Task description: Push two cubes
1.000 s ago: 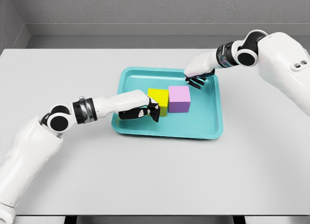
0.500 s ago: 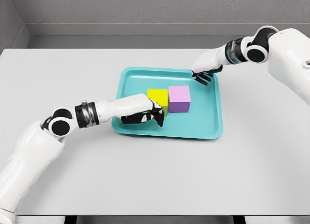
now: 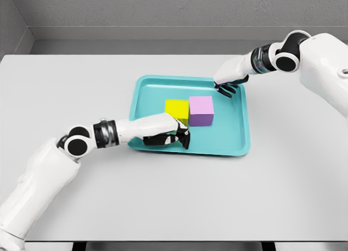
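Since the earlier frame the left hand (image 3: 169, 137) has slid toward the tray's near rim, fingers curled, holding nothing. On the grey counter (image 3: 76, 88) the teal tray (image 3: 239, 145) holds touching yellow cube (image 3: 176, 110) and pink cube (image 3: 201, 110). Right hand (image 3: 228, 83) hovers at the far rim, fingers loosely spread.

left hand (image 3: 166, 132) hides tray (image 3: 239, 148) rim at 8 o'clock | yellow cube (image 3: 176, 111) lower edge behind hand | right arm cut at right edge

A pale grey counter (image 3: 163, 202) fills the scene; a grey speckled wall (image 3: 163, 6) runs along its far edge under even light.
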{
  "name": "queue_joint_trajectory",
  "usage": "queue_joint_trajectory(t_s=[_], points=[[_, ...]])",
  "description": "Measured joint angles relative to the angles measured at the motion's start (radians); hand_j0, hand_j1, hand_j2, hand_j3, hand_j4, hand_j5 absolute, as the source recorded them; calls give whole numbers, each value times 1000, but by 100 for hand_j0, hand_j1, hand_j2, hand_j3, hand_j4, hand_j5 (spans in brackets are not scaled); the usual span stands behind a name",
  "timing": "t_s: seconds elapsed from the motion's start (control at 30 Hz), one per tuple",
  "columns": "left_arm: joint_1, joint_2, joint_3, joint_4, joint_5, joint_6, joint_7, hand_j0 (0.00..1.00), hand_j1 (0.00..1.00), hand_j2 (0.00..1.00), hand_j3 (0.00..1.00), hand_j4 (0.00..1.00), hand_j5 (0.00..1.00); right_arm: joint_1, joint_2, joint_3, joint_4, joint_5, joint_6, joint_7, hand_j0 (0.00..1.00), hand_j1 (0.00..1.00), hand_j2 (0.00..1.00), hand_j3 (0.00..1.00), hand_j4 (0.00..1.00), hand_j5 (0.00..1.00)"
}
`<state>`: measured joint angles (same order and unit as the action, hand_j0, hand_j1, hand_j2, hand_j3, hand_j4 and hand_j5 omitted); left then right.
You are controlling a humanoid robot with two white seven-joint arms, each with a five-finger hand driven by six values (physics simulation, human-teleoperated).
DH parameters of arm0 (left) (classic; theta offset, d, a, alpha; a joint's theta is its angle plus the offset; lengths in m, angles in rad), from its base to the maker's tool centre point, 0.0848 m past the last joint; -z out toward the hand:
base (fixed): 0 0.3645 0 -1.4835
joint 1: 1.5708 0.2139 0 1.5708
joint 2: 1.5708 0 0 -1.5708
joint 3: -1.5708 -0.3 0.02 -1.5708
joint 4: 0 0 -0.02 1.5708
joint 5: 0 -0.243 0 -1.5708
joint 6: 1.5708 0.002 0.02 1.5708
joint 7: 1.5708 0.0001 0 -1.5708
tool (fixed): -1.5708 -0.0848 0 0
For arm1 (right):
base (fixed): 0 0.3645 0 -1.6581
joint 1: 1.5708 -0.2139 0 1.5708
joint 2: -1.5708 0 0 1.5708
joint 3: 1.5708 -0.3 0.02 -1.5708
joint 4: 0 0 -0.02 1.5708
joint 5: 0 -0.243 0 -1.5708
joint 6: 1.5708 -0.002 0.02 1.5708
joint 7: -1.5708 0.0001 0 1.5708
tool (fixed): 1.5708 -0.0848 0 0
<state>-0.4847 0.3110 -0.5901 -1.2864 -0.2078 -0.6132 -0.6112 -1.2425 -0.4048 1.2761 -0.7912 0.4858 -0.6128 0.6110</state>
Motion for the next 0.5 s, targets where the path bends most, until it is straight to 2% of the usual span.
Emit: queue_joint_trajectory(t_s=[0.3, 0.43, 0.5], points=[[-41, -45, -6, 111, -4, 0, 0, 35, 35, 35, 35, 35, 35, -2, -1, 2, -3, 0, 0, 0, 16, 16, 16, 16, 16, 16], [-35, -46, -5, 116, 20, 7, 0, 34, 34, 34, 34, 34, 34, 0, -5, 4, -12, 0, 0, 0, 16, 16, 16, 16, 16, 16], [-28, -26, -2, 90, 26, 6, 0, 34, 34, 34, 34, 34, 34, 0, -17, 7, -26, -1, 0, 0, 16, 16, 16, 16, 16, 16]])
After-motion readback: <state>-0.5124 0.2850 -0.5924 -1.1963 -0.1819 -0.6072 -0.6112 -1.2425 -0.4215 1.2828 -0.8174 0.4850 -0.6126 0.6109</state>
